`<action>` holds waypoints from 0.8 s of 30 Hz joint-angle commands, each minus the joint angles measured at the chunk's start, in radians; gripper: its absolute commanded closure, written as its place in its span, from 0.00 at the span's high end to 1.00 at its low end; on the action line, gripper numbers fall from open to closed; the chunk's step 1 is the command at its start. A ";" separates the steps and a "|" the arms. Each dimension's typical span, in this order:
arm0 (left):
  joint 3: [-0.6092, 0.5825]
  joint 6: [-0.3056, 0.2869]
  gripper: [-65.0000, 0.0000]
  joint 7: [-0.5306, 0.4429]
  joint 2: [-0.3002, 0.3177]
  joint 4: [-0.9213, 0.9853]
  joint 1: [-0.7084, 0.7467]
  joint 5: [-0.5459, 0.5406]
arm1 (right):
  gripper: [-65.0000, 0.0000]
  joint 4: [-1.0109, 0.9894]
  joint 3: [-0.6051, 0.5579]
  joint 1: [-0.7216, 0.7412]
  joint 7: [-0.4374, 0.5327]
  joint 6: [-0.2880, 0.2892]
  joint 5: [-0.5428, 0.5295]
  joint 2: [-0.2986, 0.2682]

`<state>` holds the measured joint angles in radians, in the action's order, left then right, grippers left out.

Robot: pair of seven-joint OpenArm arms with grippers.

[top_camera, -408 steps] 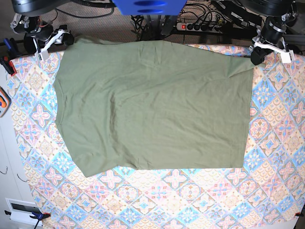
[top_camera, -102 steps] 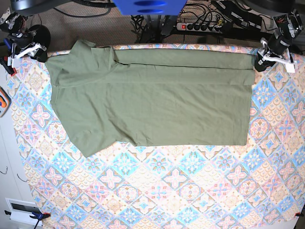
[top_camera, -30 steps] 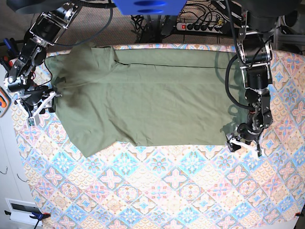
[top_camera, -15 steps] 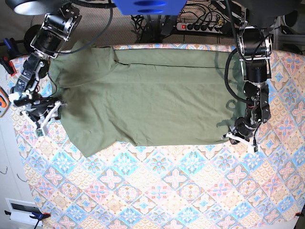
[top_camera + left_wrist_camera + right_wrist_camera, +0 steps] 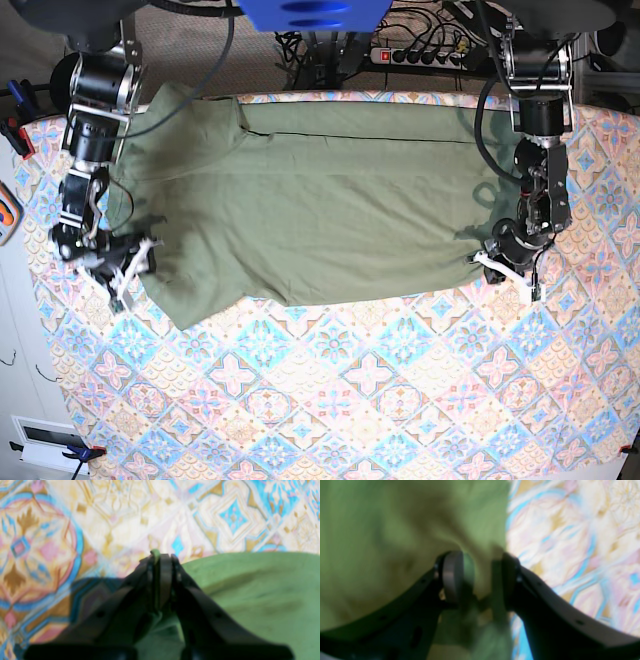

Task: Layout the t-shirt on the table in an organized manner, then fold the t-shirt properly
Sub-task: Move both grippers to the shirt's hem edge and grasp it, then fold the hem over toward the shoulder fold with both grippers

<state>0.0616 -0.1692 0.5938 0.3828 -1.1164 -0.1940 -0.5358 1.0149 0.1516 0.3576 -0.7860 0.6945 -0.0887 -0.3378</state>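
**Two hands at the near edge of the green shirt**

The left hand (image 5: 160, 557) is pinched shut on the t-shirt (image 5: 330, 210). In its wrist view a thin bit of green cloth sticks up between the two closed fingertips. The rest of the shirt spreads out to one side of the hand, and the bare patterned tabletop (image 5: 400, 400) lies just past the fingertips. So this hand has the shirt by a corner at its edge.

The right hand (image 5: 480, 580) is half open. Its fingers (image 5: 452, 575) stand apart, with green cloth bunched between them, right where the shirt stops and the tabletop starts. The cloth does not look squeezed, so I would say this hand is not holding it yet.

Both hands are at the near edge of the shirt, one at each end. I think they are there so they can lift that edge together and fold it over. Picking up both ends at once should keep the fold straight.

The shirt is olive green, soft and a bit wrinkly. It lies flat and sideways on the tabletop, in a long shape, and its far side looks already folded over. A sleeve sticks out near the left hand. The cloth puckers a little by each hand.
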 commanded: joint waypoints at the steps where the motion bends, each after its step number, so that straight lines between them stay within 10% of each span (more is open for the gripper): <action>1: 0.005 -0.003 0.00 -0.024 0.018 -0.029 -0.002 -0.007 | 0.38 -0.006 -0.001 0.037 0.036 0.004 -0.019 -0.017; 18: 0.068 -0.005 0.00 -0.024 0.040 -0.287 0.149 -0.005 | 0.38 -0.341 0.004 0.194 0.277 0.004 0.071 -0.017; 24: 0.068 -0.005 0.00 -0.024 0.040 -0.291 0.161 -0.005 | 0.58 -0.339 0.001 0.194 0.277 0.004 0.071 -0.017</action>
<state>0.1246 -0.1719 0.5877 0.4099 -1.3922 -0.0177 -0.5343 0.6598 0.1513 0.5190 -0.5270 0.6964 -0.0032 -0.3386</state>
